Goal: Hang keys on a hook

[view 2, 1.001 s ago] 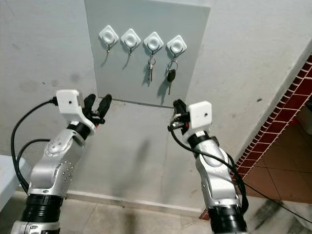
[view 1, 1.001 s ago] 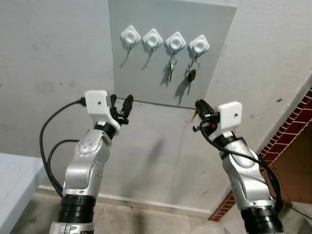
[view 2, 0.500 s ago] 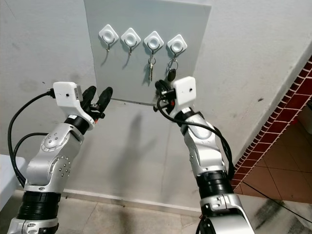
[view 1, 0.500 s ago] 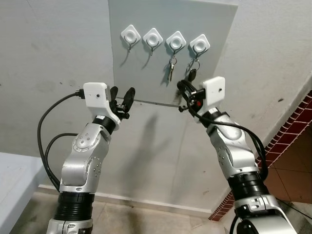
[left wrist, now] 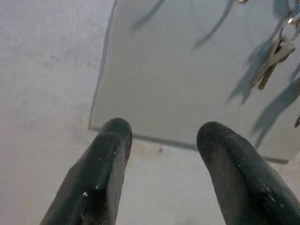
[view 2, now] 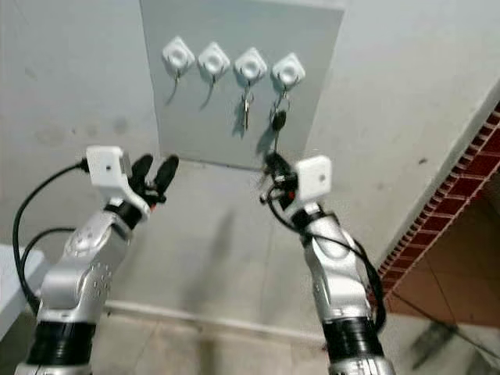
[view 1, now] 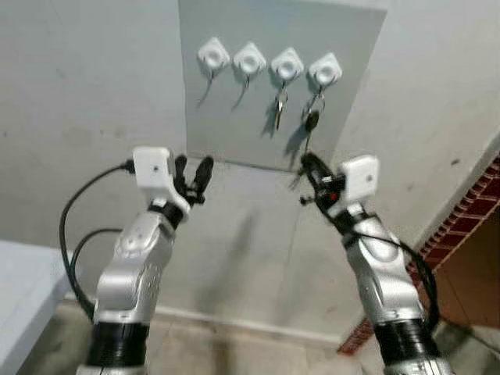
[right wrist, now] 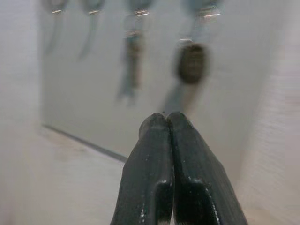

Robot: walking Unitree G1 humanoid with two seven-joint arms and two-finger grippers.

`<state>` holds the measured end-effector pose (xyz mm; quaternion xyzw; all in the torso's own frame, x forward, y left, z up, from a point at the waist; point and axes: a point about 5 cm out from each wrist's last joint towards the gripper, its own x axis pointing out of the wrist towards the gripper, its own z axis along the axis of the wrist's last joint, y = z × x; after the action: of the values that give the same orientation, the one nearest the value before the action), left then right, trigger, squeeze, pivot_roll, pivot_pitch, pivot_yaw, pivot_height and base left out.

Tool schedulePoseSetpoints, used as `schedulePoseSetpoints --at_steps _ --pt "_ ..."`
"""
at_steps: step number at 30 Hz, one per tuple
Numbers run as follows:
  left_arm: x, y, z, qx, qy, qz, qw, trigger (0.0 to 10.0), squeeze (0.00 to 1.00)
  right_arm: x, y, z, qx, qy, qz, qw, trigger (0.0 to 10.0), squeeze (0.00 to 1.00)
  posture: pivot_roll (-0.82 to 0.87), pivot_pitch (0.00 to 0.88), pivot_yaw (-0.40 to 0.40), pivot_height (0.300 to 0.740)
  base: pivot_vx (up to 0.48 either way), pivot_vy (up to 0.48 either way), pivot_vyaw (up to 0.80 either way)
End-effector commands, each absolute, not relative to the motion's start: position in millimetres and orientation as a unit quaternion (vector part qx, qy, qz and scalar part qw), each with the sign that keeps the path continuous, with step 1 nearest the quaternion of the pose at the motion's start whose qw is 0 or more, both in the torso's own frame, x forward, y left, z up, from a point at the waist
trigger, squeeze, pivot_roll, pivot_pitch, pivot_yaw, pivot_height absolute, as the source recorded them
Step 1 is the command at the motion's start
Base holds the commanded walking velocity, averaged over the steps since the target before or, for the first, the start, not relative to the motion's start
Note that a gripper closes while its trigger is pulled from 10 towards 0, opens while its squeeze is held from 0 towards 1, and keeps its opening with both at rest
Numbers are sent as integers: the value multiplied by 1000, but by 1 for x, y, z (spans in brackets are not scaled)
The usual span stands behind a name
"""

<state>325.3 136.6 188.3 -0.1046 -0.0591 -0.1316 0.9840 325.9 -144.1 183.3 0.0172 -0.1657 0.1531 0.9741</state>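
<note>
Four white hooks (view 1: 268, 66) run in a row across the grey panel (view 1: 234, 125) at the upper centre of your head views. Your silver key (view 1: 278, 110) hangs from the third hook from the left, and your black-headed key (view 1: 311, 121) hangs from the fourth. Your right end effector (view 1: 310, 166) sits just below the black-headed key, at centre right of the frame, its fingers (right wrist: 166, 159) pressed together on a small key; the wrist view there is blurred. Your left end effector (view 1: 193, 173) is raised at centre left, near the panel's lower left corner, with its fingers (left wrist: 105, 159) spread apart. At the lower right you see red brick tiling (view 1: 469, 226).
</note>
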Motion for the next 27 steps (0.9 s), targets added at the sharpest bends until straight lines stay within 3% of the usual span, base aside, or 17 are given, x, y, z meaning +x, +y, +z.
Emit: schedulePoseSetpoints --at_steps 1,13,27 --pt "322 139 180 -110 -46 -124 985 10000 0 315 -158 188 28 -181 114 977 10000 0 23 0 -48 740 0 0 0" --pt "306 145 155 -159 -27 -127 979 10000 0 278 -172 165 55 -158 17 986 10000 0 -12 0 -3 740 0 0 0" --pt "314 152 153 -160 -16 -124 979 10000 0 271 -169 159 65 -142 -5 988 10000 0 -21 0 35 740 0 0 0"
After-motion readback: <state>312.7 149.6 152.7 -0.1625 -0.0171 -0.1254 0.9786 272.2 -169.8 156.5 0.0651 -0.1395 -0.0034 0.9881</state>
